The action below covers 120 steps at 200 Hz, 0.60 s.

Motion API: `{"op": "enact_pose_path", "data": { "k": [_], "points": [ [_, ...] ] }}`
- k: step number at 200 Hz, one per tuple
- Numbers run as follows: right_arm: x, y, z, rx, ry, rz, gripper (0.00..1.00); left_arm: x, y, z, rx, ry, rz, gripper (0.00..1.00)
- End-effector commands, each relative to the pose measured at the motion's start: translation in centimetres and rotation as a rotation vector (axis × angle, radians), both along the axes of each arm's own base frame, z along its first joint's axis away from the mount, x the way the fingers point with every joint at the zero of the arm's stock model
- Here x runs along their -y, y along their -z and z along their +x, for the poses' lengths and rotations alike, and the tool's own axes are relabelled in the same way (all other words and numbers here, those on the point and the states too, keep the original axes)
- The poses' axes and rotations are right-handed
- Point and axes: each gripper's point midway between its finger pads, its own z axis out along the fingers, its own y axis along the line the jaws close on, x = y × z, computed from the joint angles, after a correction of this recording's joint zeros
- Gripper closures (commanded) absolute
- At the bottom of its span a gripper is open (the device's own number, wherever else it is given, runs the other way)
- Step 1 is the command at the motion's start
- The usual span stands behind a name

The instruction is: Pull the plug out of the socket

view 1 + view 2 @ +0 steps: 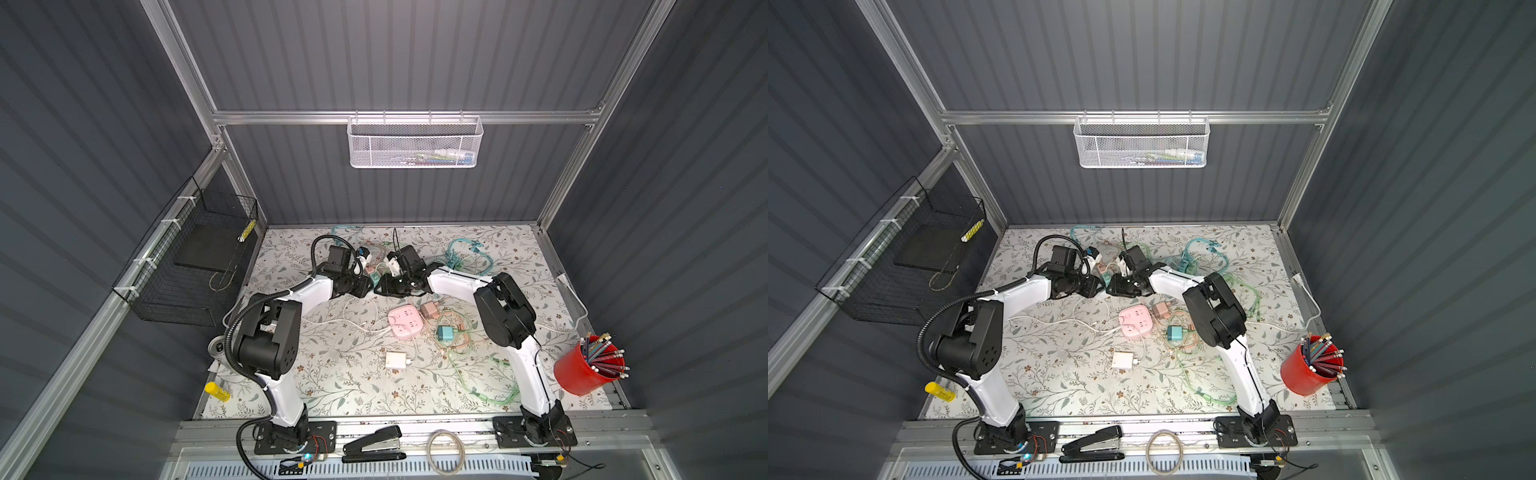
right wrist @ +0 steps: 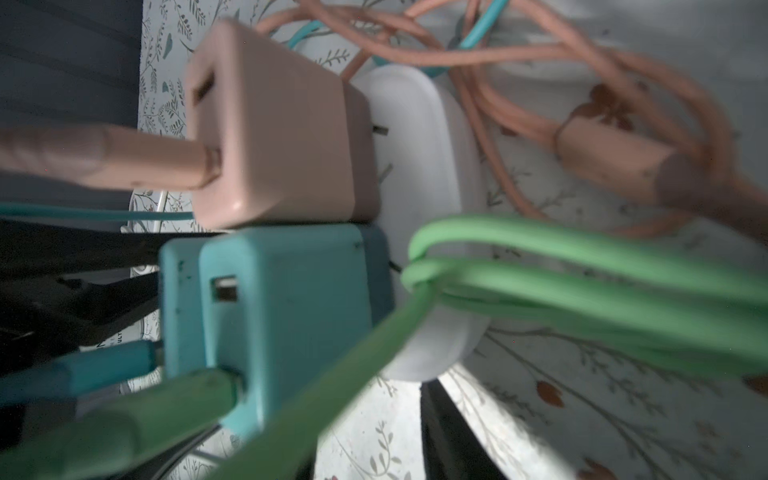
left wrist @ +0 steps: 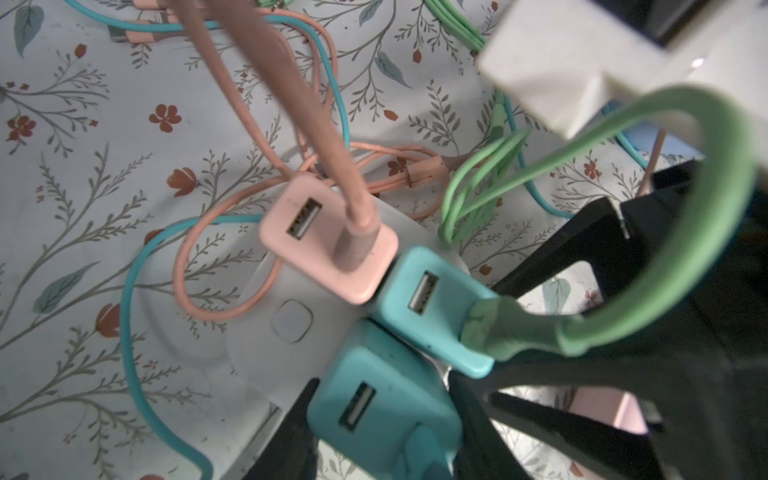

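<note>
pink plug (image 3: 328, 239) in white socket (image 3: 257, 353)

The left arm (image 1: 309, 293) and right arm (image 1: 453, 280) stretched forward, forearms angled inward and wrists nearly meeting, the left gripper (image 3: 382, 428) pointing down with fingers (image 3: 286, 440) narrowly apart, the right gripper (image 1: 384, 279) tipped toward it, gap unclear.

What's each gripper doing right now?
Left gripper: closed on a teal USB charger.
Right gripper: cannot be told.
</note>
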Motion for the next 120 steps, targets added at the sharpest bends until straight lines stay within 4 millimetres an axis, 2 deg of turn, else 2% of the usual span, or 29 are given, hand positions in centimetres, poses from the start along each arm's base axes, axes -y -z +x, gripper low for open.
{"op": "enact_pose_path", "data": {
  "k": [1,26,60,120],
  "points": [
    [0.5,-2.2,0.4,0.045,0.009,0.015,0.58,1.3,0.5,-0.8,-0.019,0.056,0.003,0.53],
    [0.9,-2.4,0.4,0.050,0.016,0.008,0.58,1.2,-0.1,-0.9,-0.003,0.048,0.000,0.49],
    [1.6,-2.2,0.4,0.048,0.028,-0.008,0.58,1.0,-1.0,-0.8,0.012,0.064,0.023,0.37],
    [2.0,-2.8,0.5,0.058,0.038,-0.004,0.57,0.3,-0.8,-0.9,0.022,0.087,0.084,0.34]
  ]
}}
